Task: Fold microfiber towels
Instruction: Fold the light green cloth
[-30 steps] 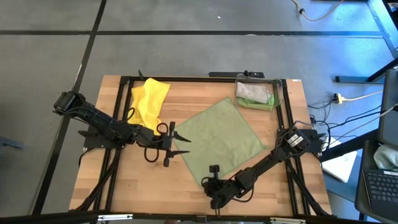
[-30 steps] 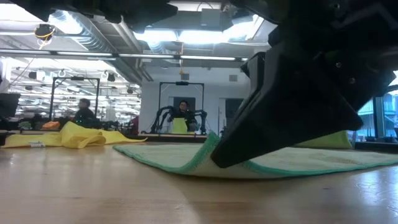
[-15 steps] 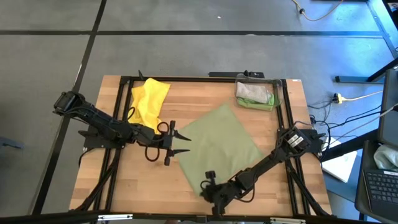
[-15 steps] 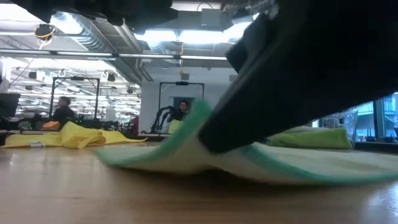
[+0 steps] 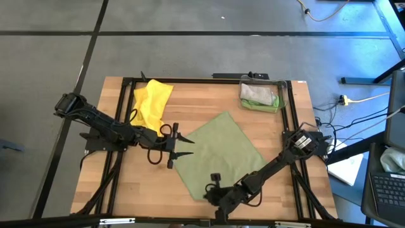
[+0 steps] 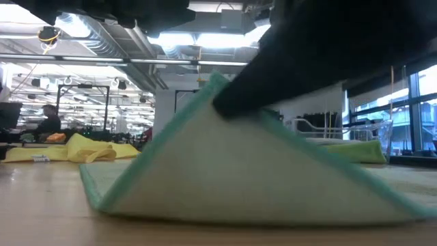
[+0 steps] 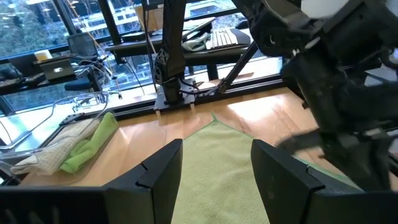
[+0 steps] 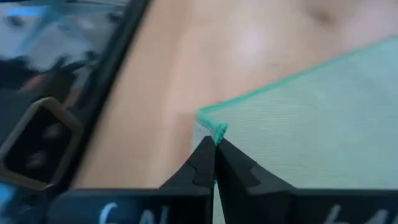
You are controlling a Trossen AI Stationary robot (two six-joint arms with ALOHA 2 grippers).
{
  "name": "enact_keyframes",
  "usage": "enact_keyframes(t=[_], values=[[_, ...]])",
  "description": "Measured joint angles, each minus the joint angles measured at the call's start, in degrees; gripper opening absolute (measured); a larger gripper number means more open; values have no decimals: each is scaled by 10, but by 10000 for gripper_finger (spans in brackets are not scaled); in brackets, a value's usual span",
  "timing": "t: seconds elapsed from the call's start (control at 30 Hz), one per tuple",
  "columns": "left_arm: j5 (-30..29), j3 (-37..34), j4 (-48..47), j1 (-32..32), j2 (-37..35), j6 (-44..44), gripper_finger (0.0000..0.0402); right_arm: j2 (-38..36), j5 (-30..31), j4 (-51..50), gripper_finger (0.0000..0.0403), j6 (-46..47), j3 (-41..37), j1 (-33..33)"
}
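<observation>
The pale olive-green towel (image 5: 218, 151) is soft and floppy, so grab corners: right gripper (image 8: 214, 142) jaws pinch its 6 o'clock corner, left gripper (image 5: 179, 145) jaws apart.

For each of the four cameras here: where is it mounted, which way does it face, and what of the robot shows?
High: above the table, facing straight down; both arms, olive towel, yellow towel, bin.
Low: at tabletop height, facing the room; dark right arm lifting the towel corner.
Left wrist: past the open left claw toward the towel and bin.
Right wrist: right claw pinching the towel corner.
All four share the olive towel.
</observation>
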Motion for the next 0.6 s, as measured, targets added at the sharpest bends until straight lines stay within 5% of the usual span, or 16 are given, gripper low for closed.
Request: enact_keyframes(t=[0.33,0.6], values=[[0,0,0,0,0,6,185,-80,212,-257,9,187,0,52],[0,0,0,0,0,6,185,-87,213,-386,10,321,0,82]])
